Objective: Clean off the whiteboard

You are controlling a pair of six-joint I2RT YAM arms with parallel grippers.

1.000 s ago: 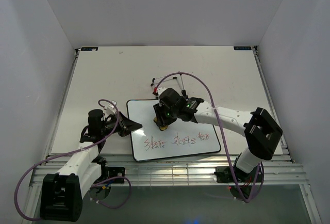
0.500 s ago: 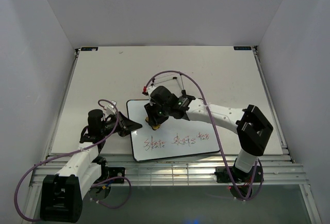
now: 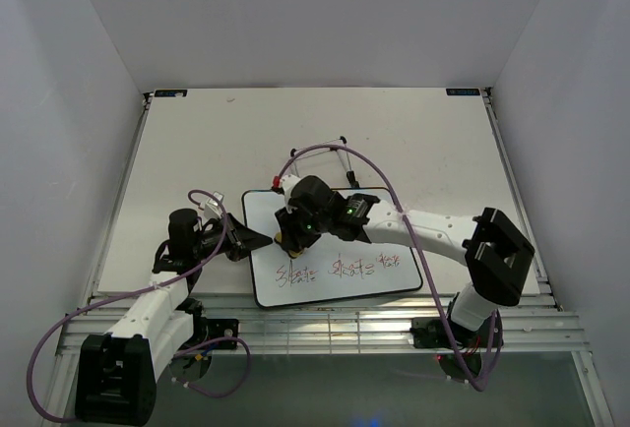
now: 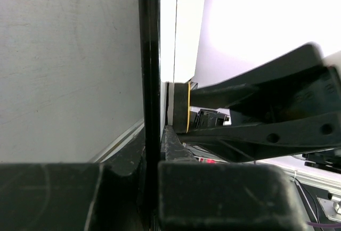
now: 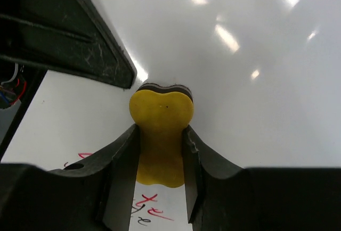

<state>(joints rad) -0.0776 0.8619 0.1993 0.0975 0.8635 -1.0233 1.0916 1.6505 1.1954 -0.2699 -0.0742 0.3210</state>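
Note:
The whiteboard [image 3: 384, 238] is propped at a slant near the table's front, with a black rim and red-and-black writing [image 3: 340, 270] along its near part; its far part is white. My right gripper [image 3: 292, 240] is shut on the yellow eraser [image 5: 160, 135] and holds its dark felt against the board near the left end, just above the writing [image 5: 152, 215]. My left gripper [image 3: 251, 241] is shut on the whiteboard's left edge; in the left wrist view the black rim [image 4: 149, 71] runs straight between the fingers [image 4: 213, 194].
A thin wire easel stand [image 3: 340, 152] stands on the table just behind the board. The white table [image 3: 197, 142] is walled on three sides. A metal rail [image 3: 325, 319] runs along the near edge by the arm bases.
My right gripper swept the eraser left across the board, then came a little nearer the writing. The left gripper has stayed on the board's edge.

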